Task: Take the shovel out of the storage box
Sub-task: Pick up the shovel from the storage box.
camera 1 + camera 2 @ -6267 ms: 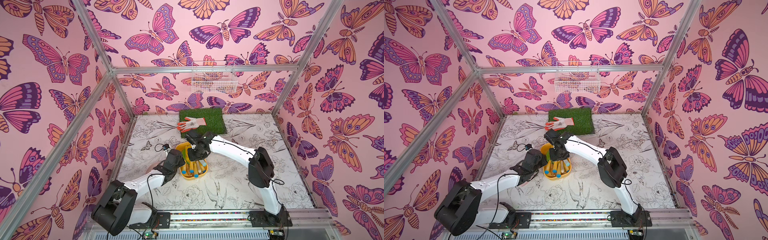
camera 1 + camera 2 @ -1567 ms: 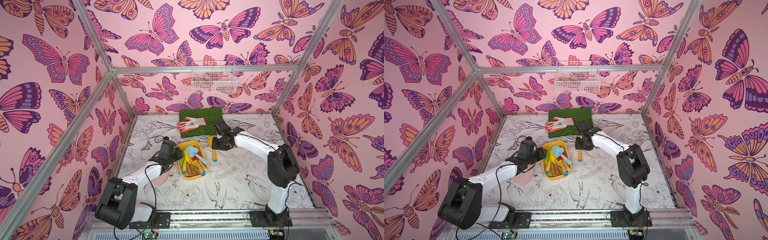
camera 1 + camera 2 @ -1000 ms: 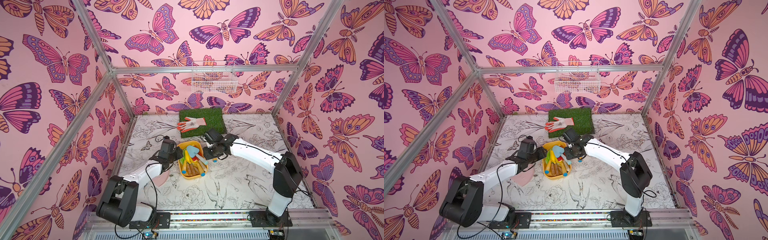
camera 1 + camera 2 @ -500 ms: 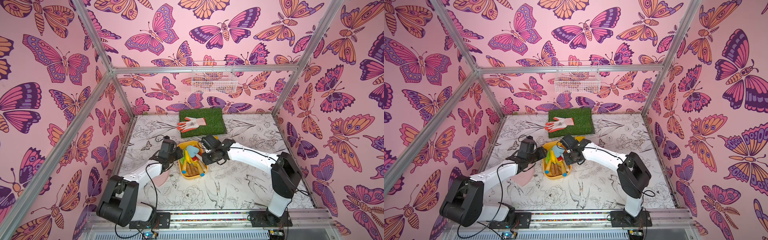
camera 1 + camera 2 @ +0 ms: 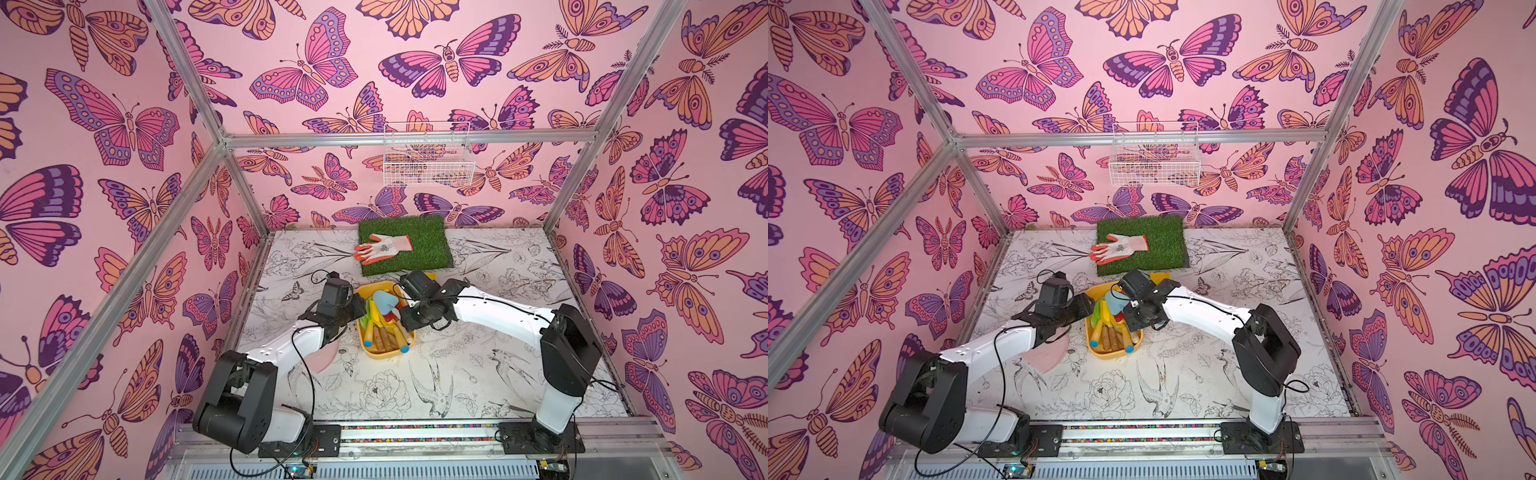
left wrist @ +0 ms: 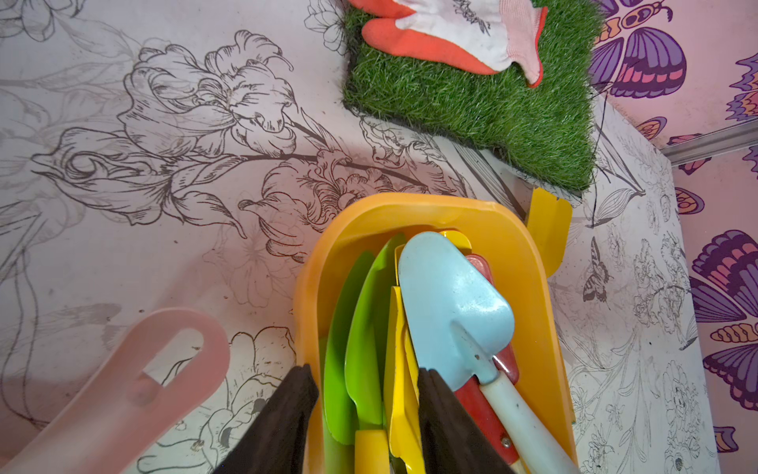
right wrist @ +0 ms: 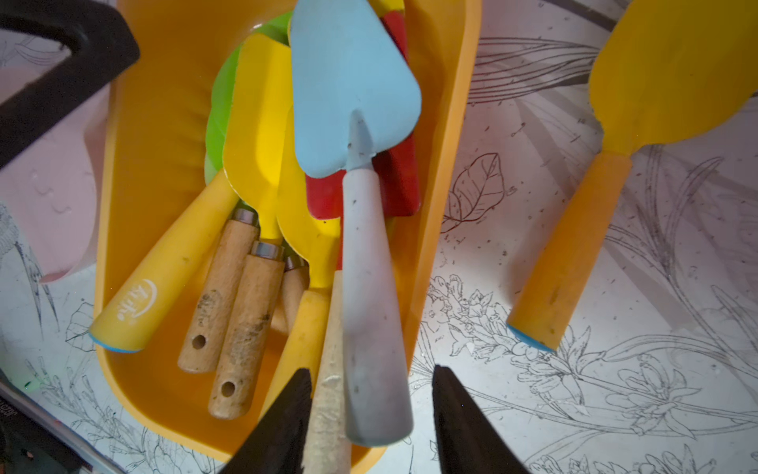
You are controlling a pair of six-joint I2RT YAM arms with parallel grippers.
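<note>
My right gripper (image 7: 370, 369) stands with jaws parted astride the handle of the blue shovel (image 7: 352, 82), not clamped. The shovel lies atop other tools in the yellow box (image 5: 384, 354), mid-frame in a top view. My left gripper (image 6: 367, 367) is over the green and yellow tools in the box; I cannot tell whether it grips.

Yellow storage box (image 6: 410, 209), pale-blue shovel (image 6: 451, 295), green mat (image 6: 471, 111), pink butterfly-patterned walls (image 5: 124, 124).
</note>
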